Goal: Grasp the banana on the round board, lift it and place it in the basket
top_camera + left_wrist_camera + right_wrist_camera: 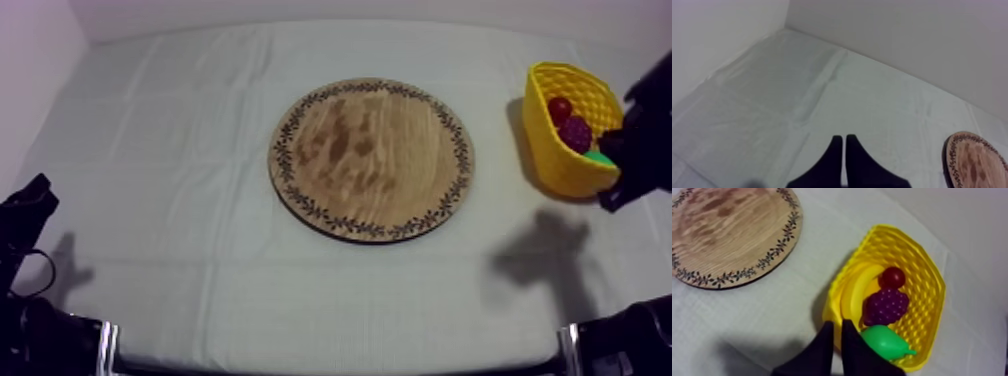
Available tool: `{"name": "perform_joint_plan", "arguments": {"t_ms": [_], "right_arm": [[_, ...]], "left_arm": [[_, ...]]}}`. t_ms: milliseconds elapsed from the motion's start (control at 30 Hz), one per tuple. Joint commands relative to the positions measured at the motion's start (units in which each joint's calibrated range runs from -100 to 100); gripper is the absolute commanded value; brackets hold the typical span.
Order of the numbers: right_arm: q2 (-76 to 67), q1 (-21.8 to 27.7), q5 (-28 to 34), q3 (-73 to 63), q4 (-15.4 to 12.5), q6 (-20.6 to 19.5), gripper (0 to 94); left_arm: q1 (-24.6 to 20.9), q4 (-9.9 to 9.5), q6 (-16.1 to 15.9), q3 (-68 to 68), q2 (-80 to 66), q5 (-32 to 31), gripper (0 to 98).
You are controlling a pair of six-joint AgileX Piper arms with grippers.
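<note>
My left gripper (844,137) sits low at the left edge of the top view, over the grey-white cloth (180,290). In its wrist view the two black fingers lie together as a narrow wedge, closed on nothing. The round wooden board (370,158) lies at the middle of the frame, well apart from the yellow basket (558,165) at the upper right. My right gripper (837,322) hangs at the basket's near rim, its fingers slightly apart and still closing, with nothing between them. The banana (859,288) lies inside the basket along its wall. It touches the bunch of grapes (886,307), with the pear (887,342) nearest the fingers and the small red fruit (893,277) beyond.
</note>
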Motion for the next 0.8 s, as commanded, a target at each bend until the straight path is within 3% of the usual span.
{"name": "perform_joint_plan", "arguments": {"t_ms": [0, 67, 167, 333, 500, 667, 767], "right_arm": [[-8.48, -0.03, -2.07, 7.34, -5.64, 7.39, 1.8], [-12.35, -0.40, -4.08, 11.96, -8.54, 11.02, 1.3], [-17.84, -1.58, -3.80, 15.66, -8.01, 8.71, 0.9], [-26.97, -3.18, 3.53, 16.25, -5.19, 0.35, 0.6], [-34.05, -7.03, 8.58, 16.14, -1.76, -11.37, 0.5], [-35.78, -9.22, 9.38, 16.75, 0.99, -18.94, 0.4], [-36.01, -10.28, 5.50, 18.78, 2.84, -22.35, 0.4]], "left_arm": [[0.01, -0.02, -0.01, 0.03, 0.00, 0.00, 0.1], [0.01, -0.02, 0.00, 0.03, 0.00, 0.00, 0.1], [0.01, -0.02, -0.01, 0.03, 0.00, 0.00, 0.1], [0.01, -0.02, -0.01, 0.03, 0.00, 0.00, 0.1], [0.01, -0.02, -0.02, 0.03, 0.00, 0.00, 0.1], [0.01, -0.02, -0.02, 0.03, 0.00, 0.00, 0.1], [0.01, -0.02, -0.02, 0.03, 0.00, 0.00, 0.1]]}}
